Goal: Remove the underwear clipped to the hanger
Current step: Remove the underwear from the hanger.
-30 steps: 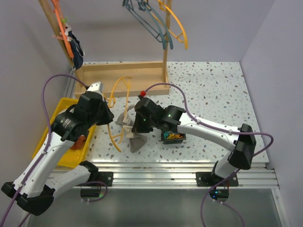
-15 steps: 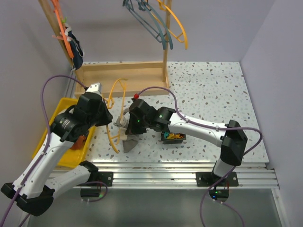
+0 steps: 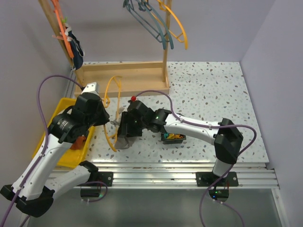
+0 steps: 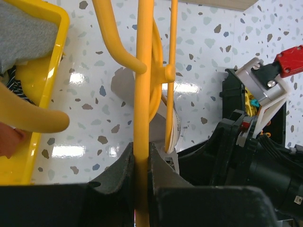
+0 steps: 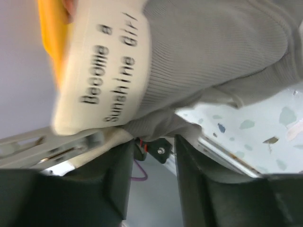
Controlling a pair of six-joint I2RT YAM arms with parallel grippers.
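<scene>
Left tool (image 4: 142, 163) clamped on the yellow hanger (image 4: 144, 71), steadying it over the desk's (image 3: 213, 90) near-left corner; right tool (image 5: 154, 161), jaws apart, faces the grey underwear (image 5: 213, 61), probably to regrip.

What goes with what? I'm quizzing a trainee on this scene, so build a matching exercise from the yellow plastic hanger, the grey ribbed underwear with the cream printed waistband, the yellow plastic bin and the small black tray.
1. yellow plastic hanger
2. grey ribbed underwear with cream printed waistband
3. yellow plastic bin
4. small black tray

A. holds colourful clips
B. clamped in the left gripper
C. holds grey cloth
D. just ahead of the open right gripper

Pairs: 1-B, 2-D, 3-C, 4-A.
</scene>
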